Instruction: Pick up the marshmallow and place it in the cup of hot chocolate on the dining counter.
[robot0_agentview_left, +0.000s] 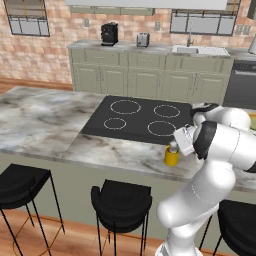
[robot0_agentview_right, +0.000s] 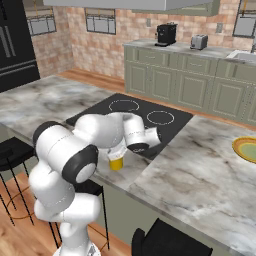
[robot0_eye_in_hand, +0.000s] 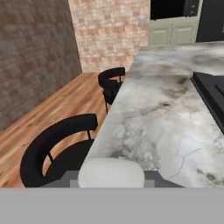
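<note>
The yellow cup of hot chocolate (robot0_agentview_left: 171, 157) (robot0_agentview_right: 116, 163) stands on the marbled dining counter (robot0_agentview_left: 45, 120) (robot0_agentview_right: 200, 170) (robot0_eye_in_hand: 162, 118), close to its front edge and just in front of the black cooktop (robot0_agentview_left: 140, 117). My gripper (robot0_agentview_left: 174, 147) (robot0_agentview_right: 119, 150) hangs right over the cup's mouth, with the hand lying roughly level and pointing along the counter. It is shut on the marshmallow (robot0_eye_in_hand: 111, 173), a white soft lump that bulks at the bottom of the hand view. The liquid in the cup is hidden behind the hand.
A yellow-and-green rimmed plate (robot0_agentview_right: 247, 148) lies on the counter to the right. Black stools (robot0_agentview_left: 122, 200) (robot0_eye_in_hand: 57, 144) stand along the counter's front side. The back-wall counter holds a coffee machine (robot0_agentview_left: 109, 34), a toaster (robot0_agentview_left: 143, 39) and a sink.
</note>
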